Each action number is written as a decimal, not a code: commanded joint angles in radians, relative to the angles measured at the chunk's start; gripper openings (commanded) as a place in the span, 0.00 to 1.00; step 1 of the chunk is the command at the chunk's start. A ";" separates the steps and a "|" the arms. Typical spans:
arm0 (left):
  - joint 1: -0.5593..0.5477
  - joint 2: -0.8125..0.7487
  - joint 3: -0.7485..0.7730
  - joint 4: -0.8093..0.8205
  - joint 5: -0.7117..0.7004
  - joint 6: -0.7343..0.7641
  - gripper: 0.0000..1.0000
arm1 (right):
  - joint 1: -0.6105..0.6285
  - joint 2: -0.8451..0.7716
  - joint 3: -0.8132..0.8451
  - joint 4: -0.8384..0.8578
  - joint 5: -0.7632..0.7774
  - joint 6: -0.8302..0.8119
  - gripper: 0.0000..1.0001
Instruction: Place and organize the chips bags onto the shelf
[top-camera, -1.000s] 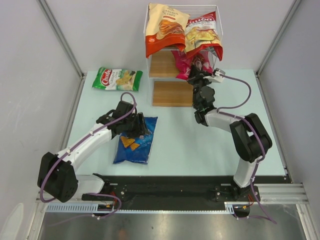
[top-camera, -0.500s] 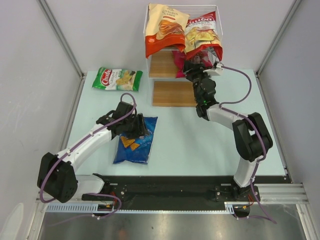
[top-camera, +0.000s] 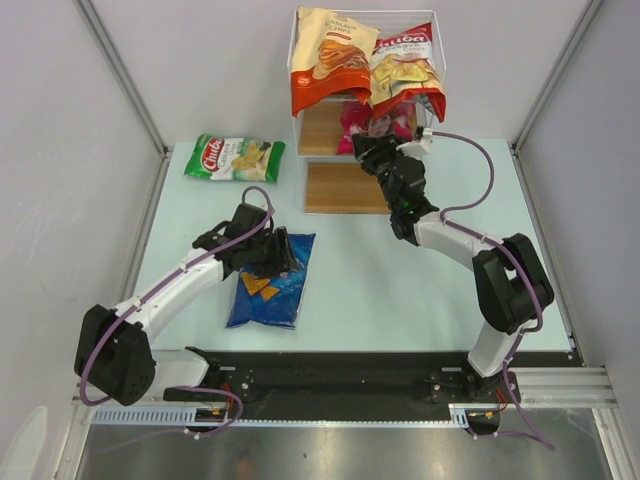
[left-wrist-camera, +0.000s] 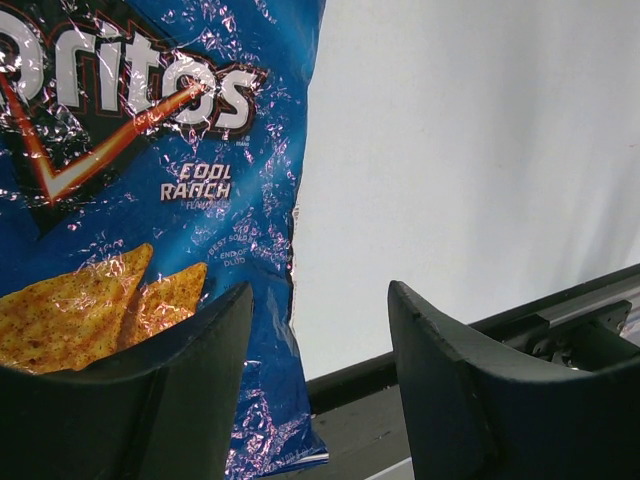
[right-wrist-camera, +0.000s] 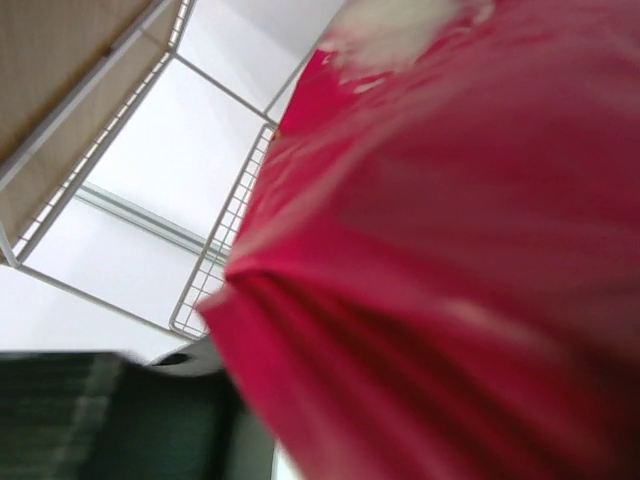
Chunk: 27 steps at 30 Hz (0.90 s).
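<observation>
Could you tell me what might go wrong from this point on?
1. The right gripper is at the pink bag on the middle tier of the shelf, directly beneath the red Chuba bag overhanging the top board; rising could knock that bag down.
2. The left gripper is open, one finger over the edge of the Doritos bag, the other over bare table; closing there might pinch only the edge and slip.

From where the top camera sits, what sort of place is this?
Likely a robot lab test cell: two arms bolted to a table, plain white walls, a small shelf staged with chips bags.
</observation>
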<state>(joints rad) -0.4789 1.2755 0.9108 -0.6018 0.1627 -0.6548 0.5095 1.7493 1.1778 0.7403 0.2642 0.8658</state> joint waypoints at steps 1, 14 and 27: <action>0.006 -0.025 -0.013 0.033 0.023 -0.009 0.62 | 0.001 -0.066 -0.006 -0.073 0.026 0.053 0.18; 0.006 -0.053 -0.039 0.031 0.028 0.003 0.62 | -0.049 -0.099 -0.033 -0.097 0.059 0.119 0.00; 0.008 -0.053 -0.069 0.043 0.021 0.007 0.62 | -0.128 -0.065 -0.035 -0.001 -0.005 0.145 0.00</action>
<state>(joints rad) -0.4789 1.2449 0.8589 -0.5842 0.1719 -0.6537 0.3904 1.6901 1.1427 0.6373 0.2615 0.9764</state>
